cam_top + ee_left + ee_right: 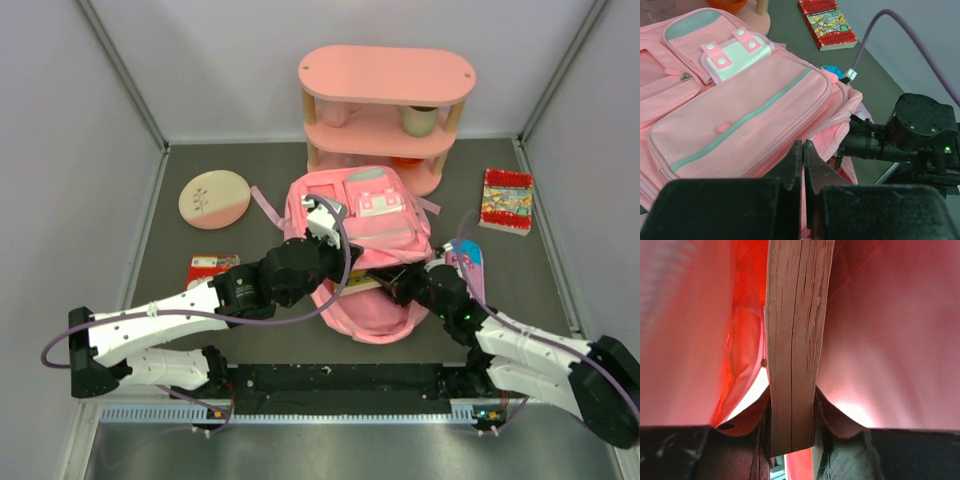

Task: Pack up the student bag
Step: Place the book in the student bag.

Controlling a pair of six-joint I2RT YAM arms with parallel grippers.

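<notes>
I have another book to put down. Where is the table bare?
Bare mat: right of the student bag, between the red book and the right arm, and left, around the round disc. Crowded centre: bag, left arm, shelf.

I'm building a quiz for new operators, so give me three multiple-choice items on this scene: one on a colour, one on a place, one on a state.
1. What colour is the shelf?
A) blue B) pink C) green
2. Where does the red book lie?
A) on the table, right of the student bag B) on the shelf C) under the bag
3. The right gripper is:
A) open above the table B) shut and empty C) shut on a pale-edged book

Key: 1B, all its boards are pink; 2A, it lies on the dark tabletop near the right wall; 3C, its fingers press both sides of the book, with pink fabric around.
</notes>
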